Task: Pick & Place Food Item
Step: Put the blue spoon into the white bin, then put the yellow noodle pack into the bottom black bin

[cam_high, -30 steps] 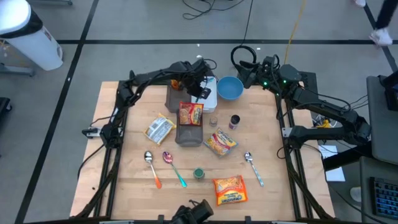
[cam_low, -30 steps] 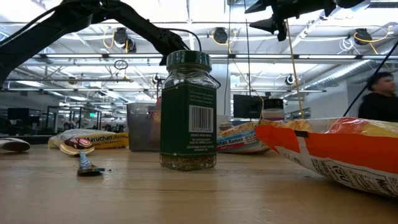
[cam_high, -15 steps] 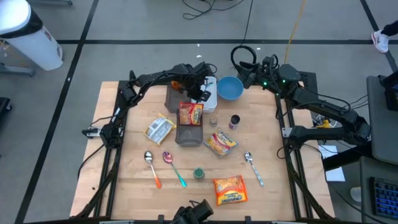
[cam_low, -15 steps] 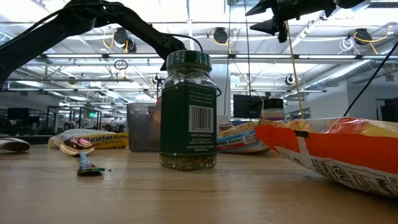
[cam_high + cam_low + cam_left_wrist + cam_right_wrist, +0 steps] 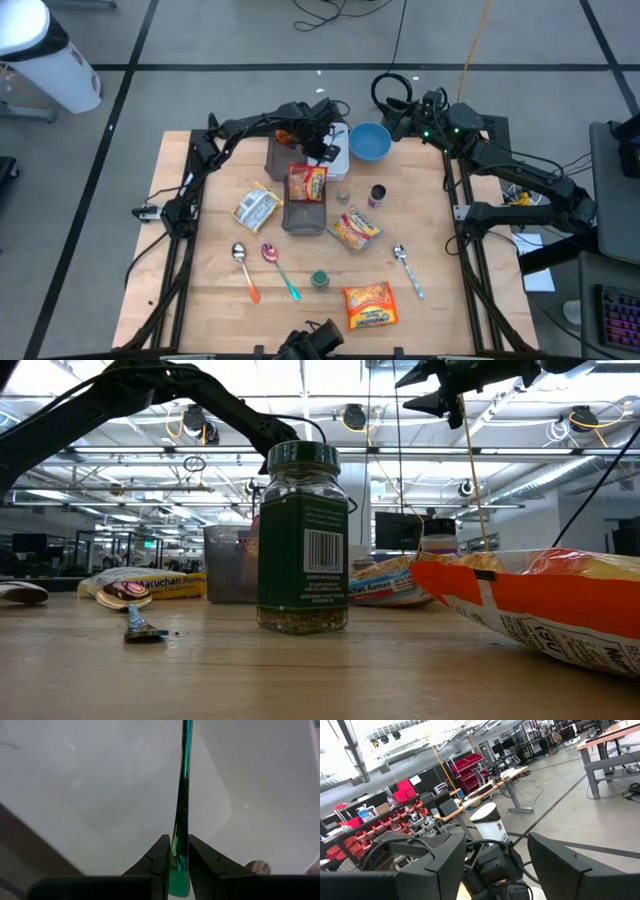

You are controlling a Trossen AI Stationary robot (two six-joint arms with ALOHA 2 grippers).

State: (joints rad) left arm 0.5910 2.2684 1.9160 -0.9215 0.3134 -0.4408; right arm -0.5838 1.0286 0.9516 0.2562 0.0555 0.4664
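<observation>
My left gripper (image 5: 325, 143) reaches over the white tray (image 5: 340, 165) at the table's far middle. It is shut on a thin, glossy green strip (image 5: 182, 795), seen edge-on against the white tray (image 5: 100, 795). Several noodle packets lie around: one (image 5: 307, 183) flat on top of a grey box (image 5: 303, 215), one (image 5: 354, 227) beside it, and an orange one (image 5: 368, 305) near the front edge. My right gripper (image 5: 397, 112) hangs open and high above the table's far edge, near the blue bowl, with nothing between its fingers (image 5: 435, 865). My left gripper pinches the green strip between its two fingers (image 5: 161, 847), holding its flat sides (image 5: 178, 852) near one end. The fingers slant steeply down from above and lie along the strip. The strip runs straight on past the fingertips over the white tray; its other end is out of the picture.
A blue bowl (image 5: 369, 141) stands right of the tray, and a second grey box (image 5: 282, 155) left of it. A green-lidded spice jar (image 5: 303, 540) stands near the front. Two small jars (image 5: 377, 195), three spoons (image 5: 245, 270) and a silver packet (image 5: 256, 207) lie between.
</observation>
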